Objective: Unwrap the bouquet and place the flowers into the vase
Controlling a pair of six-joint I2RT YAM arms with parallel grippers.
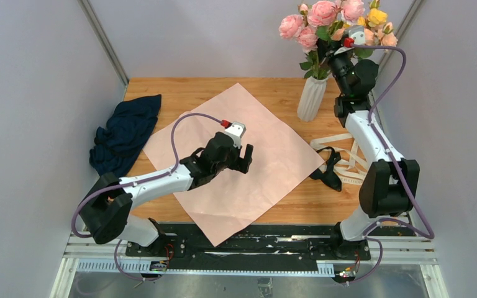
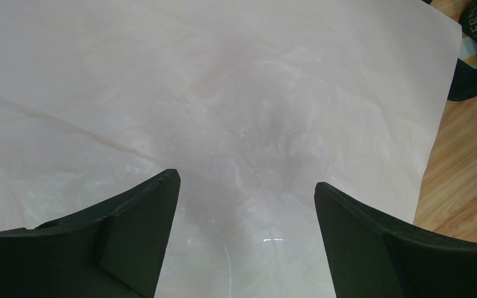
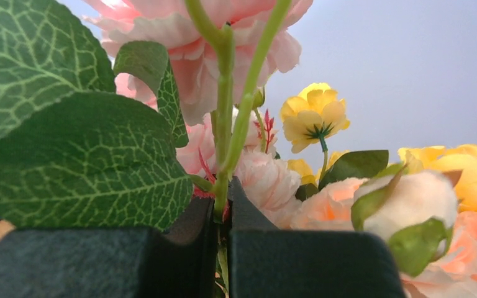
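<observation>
The flowers [image 1: 323,15], pink roses with green leaves, stand in the white ribbed vase [image 1: 311,98] at the back right, so the bouquet is no longer wrapped. Its pink paper [image 1: 242,186] lies spread flat on the table. My right gripper [image 1: 333,48] is up among the blooms above the vase. In the right wrist view that gripper [image 3: 223,192] is shut on a thin green flower stem [image 3: 223,124] under a pink rose [image 3: 192,31]. My left gripper [image 1: 246,160] hovers open over the paper [image 2: 223,93], with nothing between its fingers [image 2: 149,211].
A black ribbon [image 1: 329,171] and cream strips [image 1: 351,162] lie on the wood right of the paper, beside the right arm. A dark blue cloth [image 1: 124,133] is bunched at the left edge. Yellow [image 3: 313,115] and peach [image 3: 329,205] roses crowd the held stem.
</observation>
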